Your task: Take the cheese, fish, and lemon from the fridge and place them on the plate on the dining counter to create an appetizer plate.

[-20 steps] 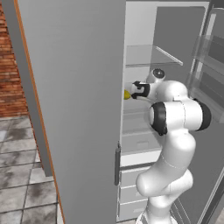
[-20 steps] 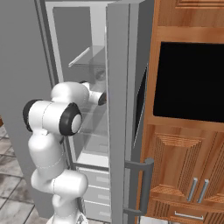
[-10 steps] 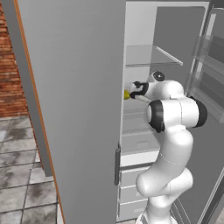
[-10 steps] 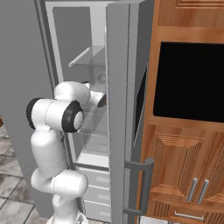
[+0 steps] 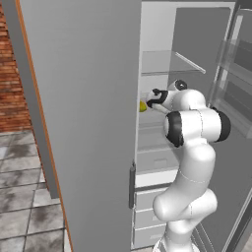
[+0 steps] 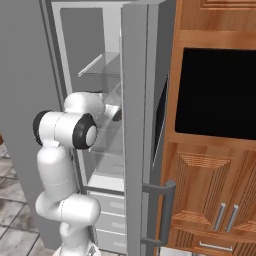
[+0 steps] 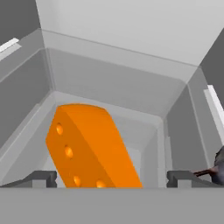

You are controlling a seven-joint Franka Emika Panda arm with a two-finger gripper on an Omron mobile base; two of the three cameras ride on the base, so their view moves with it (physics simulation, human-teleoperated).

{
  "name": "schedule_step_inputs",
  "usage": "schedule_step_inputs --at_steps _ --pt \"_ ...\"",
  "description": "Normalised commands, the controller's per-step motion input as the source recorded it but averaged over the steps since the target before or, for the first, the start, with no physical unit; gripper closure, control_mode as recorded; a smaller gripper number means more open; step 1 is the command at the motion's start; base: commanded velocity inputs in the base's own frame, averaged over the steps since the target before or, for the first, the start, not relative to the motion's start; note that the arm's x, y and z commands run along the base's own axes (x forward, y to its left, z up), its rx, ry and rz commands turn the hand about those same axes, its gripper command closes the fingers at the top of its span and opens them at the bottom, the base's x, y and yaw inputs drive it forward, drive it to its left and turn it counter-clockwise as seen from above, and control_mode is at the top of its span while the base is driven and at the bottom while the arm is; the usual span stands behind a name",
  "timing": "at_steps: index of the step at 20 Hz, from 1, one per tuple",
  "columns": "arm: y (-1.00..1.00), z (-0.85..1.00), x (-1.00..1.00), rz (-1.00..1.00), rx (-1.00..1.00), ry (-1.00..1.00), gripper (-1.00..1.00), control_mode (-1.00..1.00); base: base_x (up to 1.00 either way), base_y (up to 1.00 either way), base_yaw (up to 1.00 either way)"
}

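Gripper (image 7: 112,178) reaching into tall grey double-door fridge (image 5: 88,98).
Jaws spread wide, straddling orange triangular cheese wedge (image 7: 87,148) lying on white shelf; small yellow lemon (image 5: 142,106) sitting nearby.

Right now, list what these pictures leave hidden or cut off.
- Cheese: hand view's bottom band cuts its lower end.
- Lemon: left base view, mostly behind the fridge door.
- Dark object: cut by the hand view's right edge, unidentifiable.
- Tool: tips barely visible.
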Motion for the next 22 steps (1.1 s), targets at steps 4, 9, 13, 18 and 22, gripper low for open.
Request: schedule_step_inputs --at_steps 4,9,13,18,22 --pt "0.47 -0.38 0.0 0.0 0.0 0.0 1.0 -1.0 0.0 0.0 0.0" --pt "0.41 -0.29 0.0 0.0 0.0 0.0 1.0 -1.0 0.0 0.0 0.0" --pt "0.28 -0.08 -0.11 0.0 0.0 -0.01 1.0 -1.0 0.0 0.0 0.0" --pt "0.26 0.0 -0.62 -0.02 0.0 -0.05 1.0 -1.0 0.0 0.0 0.0" --pt "0.09 0.04 -1.0 -0.14 0.0 -0.12 1.0 -1.0 0.0 0.0 0.0"
